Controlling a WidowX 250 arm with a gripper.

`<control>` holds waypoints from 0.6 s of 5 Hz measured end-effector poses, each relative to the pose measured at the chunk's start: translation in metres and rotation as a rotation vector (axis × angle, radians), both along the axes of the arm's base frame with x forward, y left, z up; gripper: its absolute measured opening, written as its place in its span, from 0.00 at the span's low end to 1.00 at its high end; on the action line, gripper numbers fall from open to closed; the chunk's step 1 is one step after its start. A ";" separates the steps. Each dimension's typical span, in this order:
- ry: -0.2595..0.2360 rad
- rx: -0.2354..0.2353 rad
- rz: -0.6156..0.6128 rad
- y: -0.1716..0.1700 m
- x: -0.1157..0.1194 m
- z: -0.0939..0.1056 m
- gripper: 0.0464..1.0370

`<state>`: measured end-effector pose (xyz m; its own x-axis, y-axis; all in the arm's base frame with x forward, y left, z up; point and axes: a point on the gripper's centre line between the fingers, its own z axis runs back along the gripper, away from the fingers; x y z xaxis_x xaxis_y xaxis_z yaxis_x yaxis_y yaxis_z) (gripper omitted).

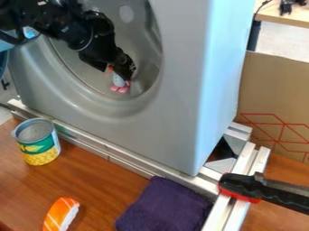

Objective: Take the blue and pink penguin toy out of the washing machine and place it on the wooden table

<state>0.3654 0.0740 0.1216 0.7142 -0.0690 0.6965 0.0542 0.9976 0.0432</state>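
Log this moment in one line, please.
gripper: in round opening of grey machine, at small pink-footed toy | on wooden table: yellow-green can, salmon sushi piece, folded purple cloth

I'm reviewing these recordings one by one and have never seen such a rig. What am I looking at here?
There is one picture, taken by a fixed camera looking down at a slant. The black robot arm enters at the upper left. Its tool is inside the round hollow of a grey machine, rather like a washer. Right at the tool is a small toy with pink feet; I can't tell whether it is gripped or only touched.

On the wooden table in front are an open can, a piece of sushi and a purple cloth. A black-and-red clamp sits at the right.
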 end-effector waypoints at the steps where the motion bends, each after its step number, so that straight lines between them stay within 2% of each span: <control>1: -0.032 -0.029 0.017 -0.001 0.006 0.002 0.91; 2: -0.057 -0.046 0.032 0.000 0.009 0.004 0.66; 3: -0.079 -0.103 0.056 0.001 0.005 0.002 0.65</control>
